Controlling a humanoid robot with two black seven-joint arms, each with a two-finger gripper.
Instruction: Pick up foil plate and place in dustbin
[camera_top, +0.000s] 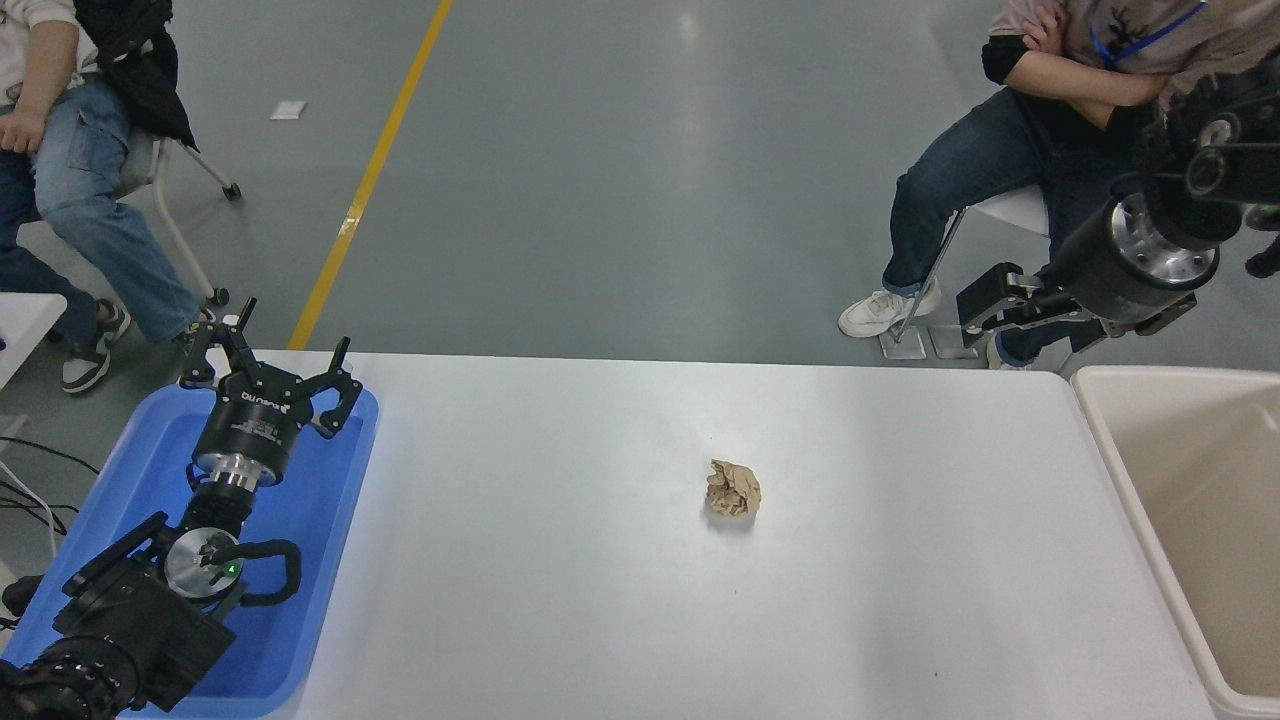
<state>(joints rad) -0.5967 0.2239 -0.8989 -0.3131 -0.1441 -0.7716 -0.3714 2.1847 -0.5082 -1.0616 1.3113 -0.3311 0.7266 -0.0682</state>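
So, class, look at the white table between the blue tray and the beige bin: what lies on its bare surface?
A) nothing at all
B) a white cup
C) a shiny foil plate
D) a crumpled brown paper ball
D: the only thing on the table is the crumpled brown paper ball near its middle; no foil plate is in view, and the visible part of the dustbin at the right shows only bare inner walls.

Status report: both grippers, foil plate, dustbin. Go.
Left gripper open, parked over blue tray. Right gripper raised beyond table's far right corner, holding nothing. Foil plate not in view. Dustbin unobstructed; paper ball mid-table.
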